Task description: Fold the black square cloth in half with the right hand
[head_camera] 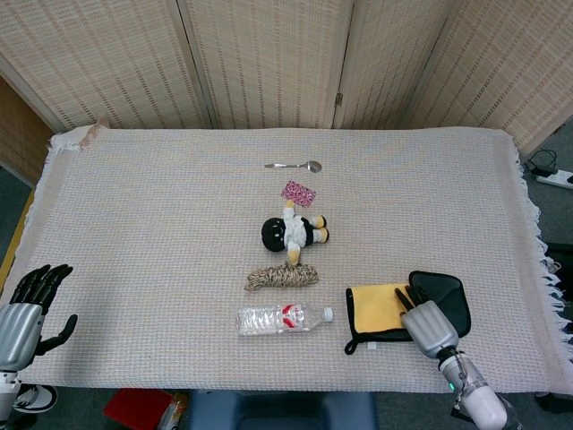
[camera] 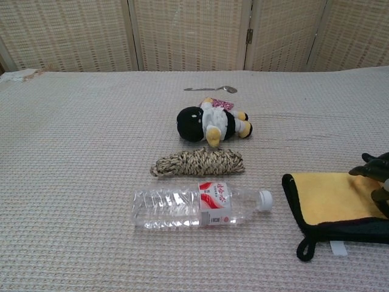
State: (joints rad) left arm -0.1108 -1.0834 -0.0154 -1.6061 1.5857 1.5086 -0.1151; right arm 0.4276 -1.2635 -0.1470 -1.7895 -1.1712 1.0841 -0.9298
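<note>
The black square cloth [head_camera: 445, 297] lies at the table's front right, its yellow inner face [head_camera: 377, 305] turned up on the left part and black fabric on the right. In the chest view the yellow face [camera: 328, 198] shows inside a black border with a loop at the front corner. My right hand [head_camera: 429, 326] rests over the cloth's front edge, dark fingers stretched onto it between yellow and black; only its fingertips [camera: 375, 170] show at the chest view's right edge. My left hand [head_camera: 25, 310] hangs open over the table's front left corner.
A clear plastic bottle [head_camera: 282, 318] lies just left of the cloth, cap toward it. Behind the bottle sit a coiled rope [head_camera: 282, 276], a small doll [head_camera: 294, 231], a pink patterned piece [head_camera: 298, 193] and a spoon [head_camera: 294, 166]. The table's fringed right edge [head_camera: 537, 242] is close.
</note>
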